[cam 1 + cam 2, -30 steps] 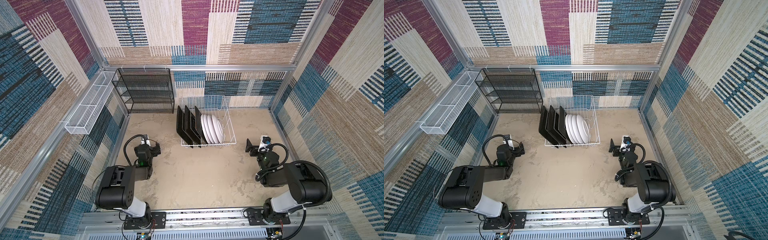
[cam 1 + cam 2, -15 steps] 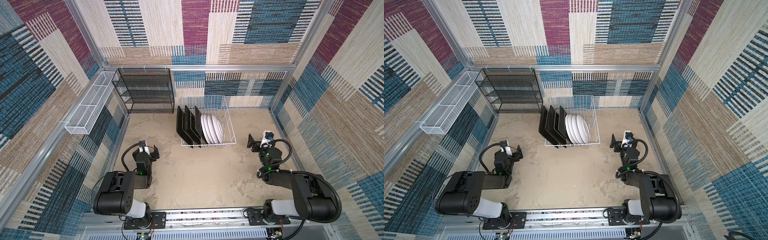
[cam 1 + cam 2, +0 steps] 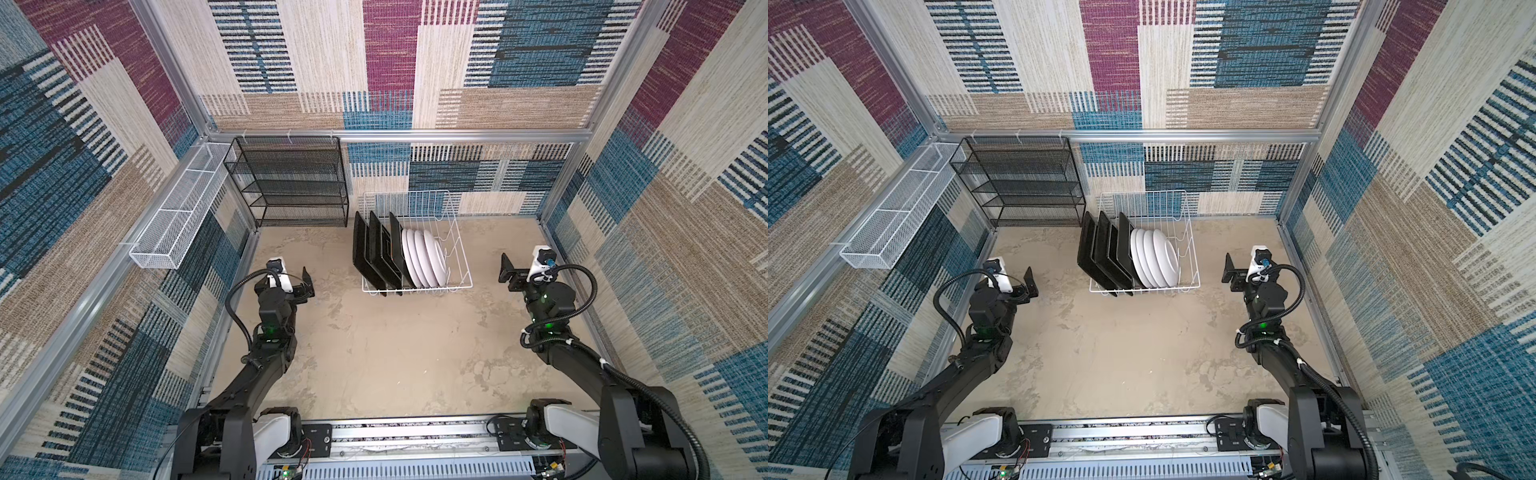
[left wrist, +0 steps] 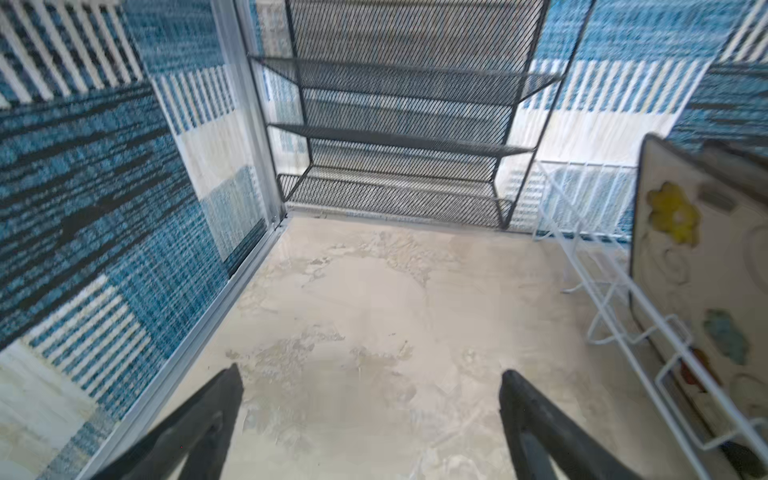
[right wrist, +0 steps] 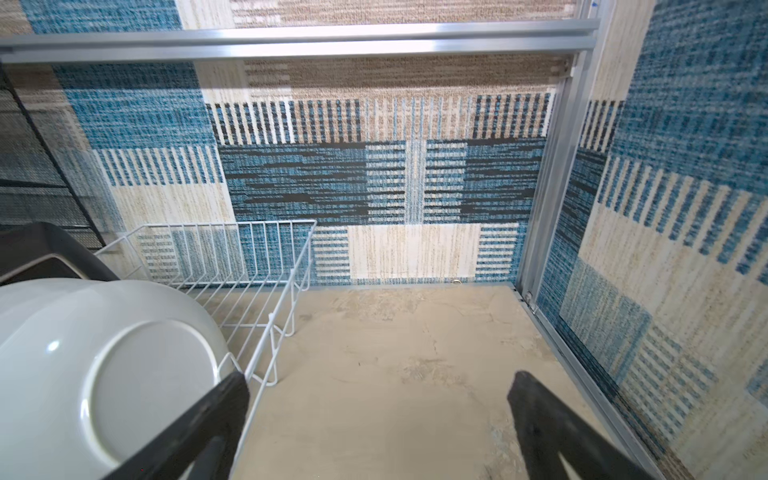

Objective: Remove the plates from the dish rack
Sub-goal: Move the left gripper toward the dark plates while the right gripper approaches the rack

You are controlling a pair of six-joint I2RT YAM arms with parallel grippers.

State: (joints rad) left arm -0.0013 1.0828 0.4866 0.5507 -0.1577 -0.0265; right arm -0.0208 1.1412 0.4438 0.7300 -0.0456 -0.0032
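dish rack (image 3: pixel 409 203): white wire, sloping sides, on the beige desk (image 3: pixel 395 353) at far middle, just right of the black mesh shelf (image 3: pixel 291 183). plates all stand on edge in it: black-backed square plates (image 3: pixel 374 253) in its left part, cream face with yellow and blue flowers turned left; four round white plates (image 3: pixel 428 257) packed in a row just right of them, plain backs turned right. left hand (image 4: pixel 372 376) hangs left of the rack and right hand (image 5: pixel 380 379) right of it, both near but apart from it, fingers spread wide, nothing between them.
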